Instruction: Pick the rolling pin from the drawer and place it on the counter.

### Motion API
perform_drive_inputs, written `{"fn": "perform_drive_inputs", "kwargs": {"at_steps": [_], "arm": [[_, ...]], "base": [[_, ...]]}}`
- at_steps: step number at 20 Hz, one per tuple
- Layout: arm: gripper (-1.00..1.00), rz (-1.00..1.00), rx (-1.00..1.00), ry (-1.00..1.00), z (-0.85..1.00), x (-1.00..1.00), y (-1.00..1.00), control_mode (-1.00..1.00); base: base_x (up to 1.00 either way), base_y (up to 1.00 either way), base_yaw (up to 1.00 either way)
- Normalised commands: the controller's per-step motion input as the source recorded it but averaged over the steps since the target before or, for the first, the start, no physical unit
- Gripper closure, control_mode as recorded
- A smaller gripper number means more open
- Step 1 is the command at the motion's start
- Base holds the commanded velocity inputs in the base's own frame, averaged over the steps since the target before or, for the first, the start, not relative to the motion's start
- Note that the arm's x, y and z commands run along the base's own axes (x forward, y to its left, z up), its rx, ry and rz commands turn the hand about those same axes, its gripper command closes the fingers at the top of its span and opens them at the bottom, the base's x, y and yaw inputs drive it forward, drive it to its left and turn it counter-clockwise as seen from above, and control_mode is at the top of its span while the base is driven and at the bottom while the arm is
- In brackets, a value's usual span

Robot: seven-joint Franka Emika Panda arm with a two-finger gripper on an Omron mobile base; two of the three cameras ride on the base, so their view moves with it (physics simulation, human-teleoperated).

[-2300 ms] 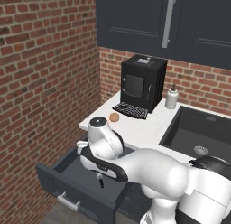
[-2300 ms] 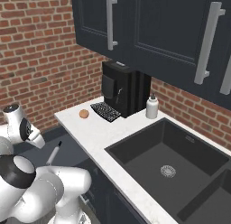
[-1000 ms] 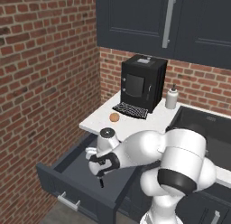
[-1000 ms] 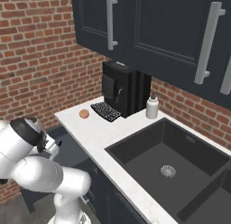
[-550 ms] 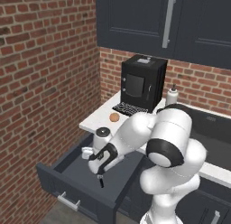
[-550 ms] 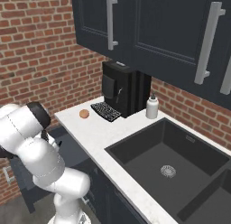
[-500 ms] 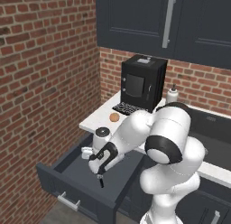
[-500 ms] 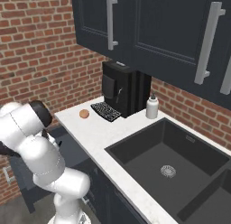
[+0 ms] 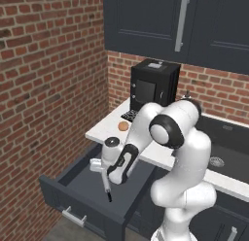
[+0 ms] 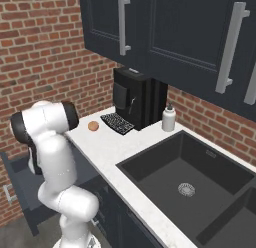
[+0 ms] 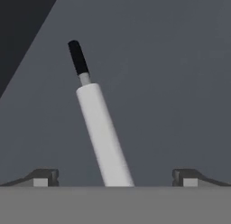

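Your gripper (image 11: 115, 177) has its jaws spread full wide, holding nothing; in the hand view the two fingertips (image 11: 43, 177) sit far apart at the bottom with the rolling pin (image 11: 100, 128) running up between them, closer to the middle than to either tip, no contact visible. The pin lies flat on the drawer (image 11: 171, 83) floor, grey-white barrel slanted up and to the left, one black handle at its far end, the near end cut off at the frame bottom. From the left base view your hand (image 9: 116, 164) hangs low inside the open drawer (image 9: 82, 194), with the pin (image 9: 104, 181) poking out below it toward the drawer front, black tip showing; silver bar handle (image 9: 74, 216) on the front face. Your own forearm crosses over the drawer's right side and hides part of it. Beyond the drawer, the counter (image 9: 104, 130) carries a small round brown item (image 9: 123, 126), then a dark coffee machine (image 9: 154, 84) with its drip tray against the brick wall. In the right base view a white bottle (image 10: 169, 118) stands just beside the machine (image 10: 137, 102), the dark sink (image 10: 192, 174) is inset in the counter (image 10: 112, 147) to the right, and dark wall cabinets (image 10: 170, 27) hang above.
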Motion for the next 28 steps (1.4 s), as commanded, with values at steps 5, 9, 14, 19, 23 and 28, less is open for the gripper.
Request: {"fn": "perform_drive_inputs", "kwargs": {"at_steps": [5,9,14,19,23,28], "arm": [[-1.0,0.0,-0.05,0.0,-0.46,0.08,0.2,-1.0],[-1.0,0.0,-0.06,0.0,-0.37,0.14,0.39,-1.0],[1.0,0.0,-0.06,0.0,-0.56,0.01,0.14,-1.0],[1.0,0.0,-0.01,0.0,-0.22,-0.02,0.0,-1.0],[1.0,0.05,0.0,0.0,0.35,-0.23,-0.02,-1.0],[1.0,0.09,0.0,0.0,0.95,-0.17,0.0,-1.0]], "base": [[0.0,0.0,0.0],[0.0,0.0,0.0],[0.0,0.0,0.0],[0.0,0.0,0.0],[0.0,0.0,0.0],[0.0,0.0,0.0]]}}
